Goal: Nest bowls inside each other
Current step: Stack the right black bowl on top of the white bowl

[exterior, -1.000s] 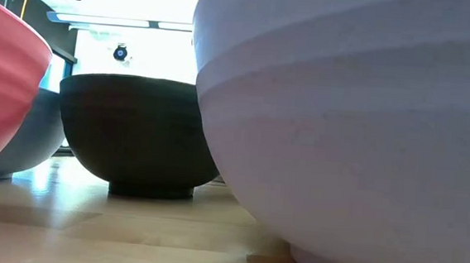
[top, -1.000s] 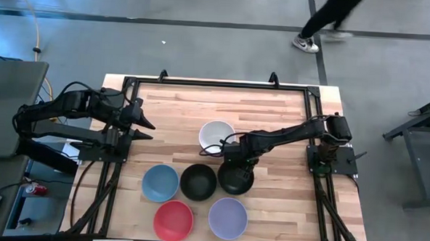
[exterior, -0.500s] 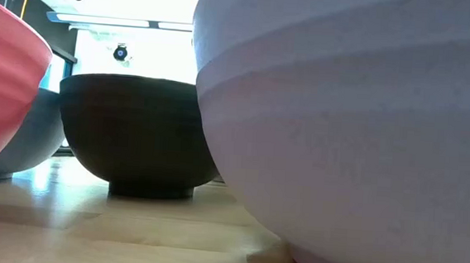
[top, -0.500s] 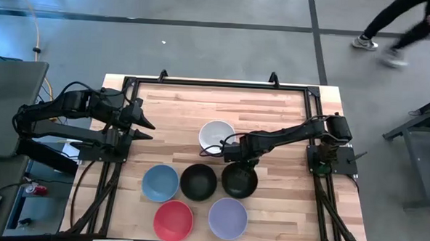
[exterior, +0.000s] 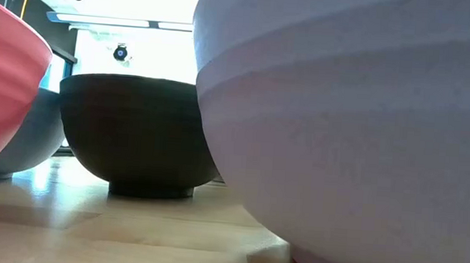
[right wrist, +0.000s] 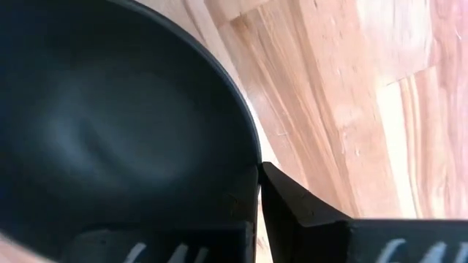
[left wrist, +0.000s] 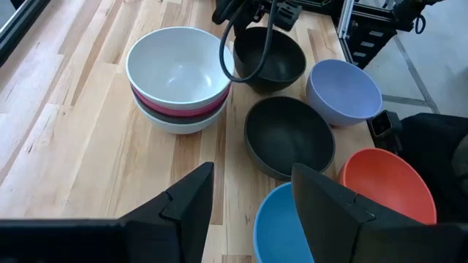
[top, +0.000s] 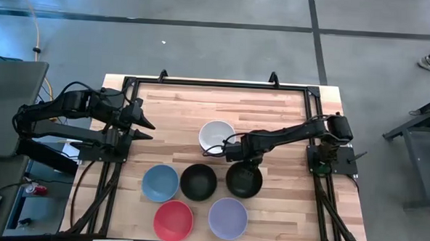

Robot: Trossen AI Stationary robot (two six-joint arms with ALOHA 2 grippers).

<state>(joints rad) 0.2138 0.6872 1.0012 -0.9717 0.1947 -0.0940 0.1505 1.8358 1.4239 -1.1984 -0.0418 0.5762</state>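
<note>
Setting: robotics lab or workshop. Butcher-block bench [top: 273, 112] with black frame [top: 216, 84] stands on taped grey concrete floor [top: 204, 33]. Bright windows behind.

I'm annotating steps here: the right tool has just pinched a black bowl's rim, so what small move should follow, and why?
Probably lift it slightly. The right tool is shut on the rim of the right black bowl, which looks to rest on the table. Raising it clears the neighbouring black bowl, likely to nest there. The left tool waits open.

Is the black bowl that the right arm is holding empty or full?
Empty. The black bowl shows only its bare dark inside; the right gripper is clamped on its rim.
</note>
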